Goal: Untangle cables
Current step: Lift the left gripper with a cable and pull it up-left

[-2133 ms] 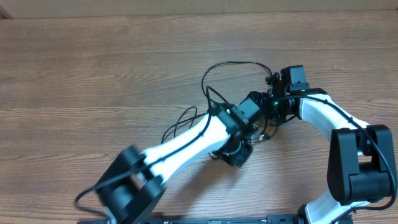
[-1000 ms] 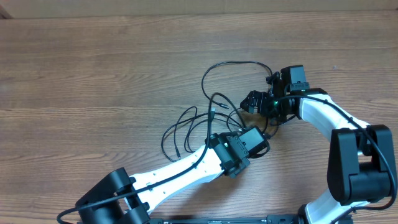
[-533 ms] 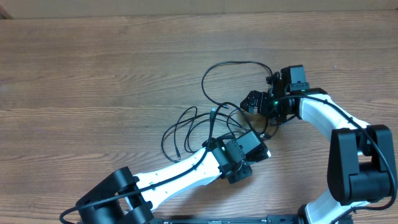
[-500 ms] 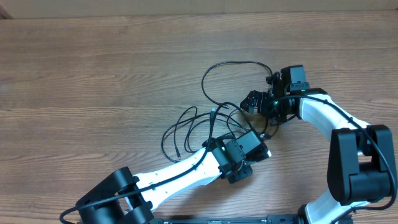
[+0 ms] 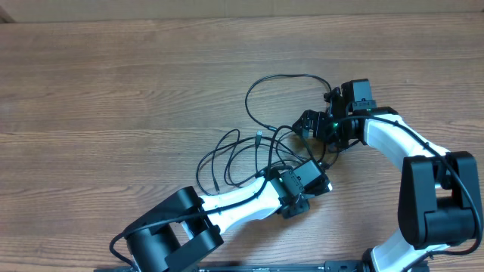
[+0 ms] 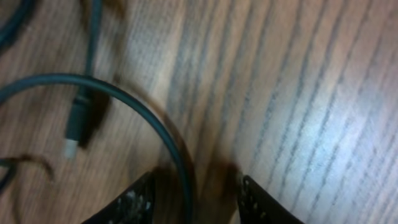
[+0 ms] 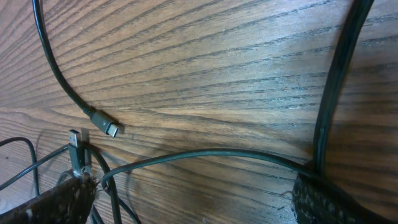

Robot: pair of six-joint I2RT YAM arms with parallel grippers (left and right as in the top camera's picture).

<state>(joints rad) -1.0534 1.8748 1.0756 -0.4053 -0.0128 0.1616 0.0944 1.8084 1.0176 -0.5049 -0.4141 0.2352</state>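
Nearest you, the left claw (image 6: 193, 200) hangs low over the wooden counter (image 5: 113, 91). Its two fingertips (image 6: 134, 202) are parted with bare wood showing between them, so it is open and grips nothing. One of the cables (image 6: 163, 130) curves in an arc ahead of this claw. It runs down into the gap between the fingertips and lies loose on the wood, not pinched. Left of that arc, beyond the fingertip on that side, a dark plug (image 6: 74, 124) with a pale tip lies on the counter. This wrist view is blurred, so you cannot read the plug's type.

Farther on, the overhead view shows the tangle spread to the left of the left claw as several overlapping black loops. It also fills the ground between the two claws. The right claw (image 7: 196, 202) stands just beyond the left one with its fingers spread wide, open and holding nothing. A thin strand (image 7: 205, 152) sweeps across the gap between them. A thick strand (image 7: 339, 81) comes down to the finger at the right of the wrist view, but you cannot tell whether it touches. Ahead of the other finger lie a silver-tipped plug (image 7: 106, 127), set aslant, and near it a second plug (image 7: 76, 146) pointing away from the claw.

Farthest away, a wide loop (image 5: 283, 75) arches on the counter beyond both claws.
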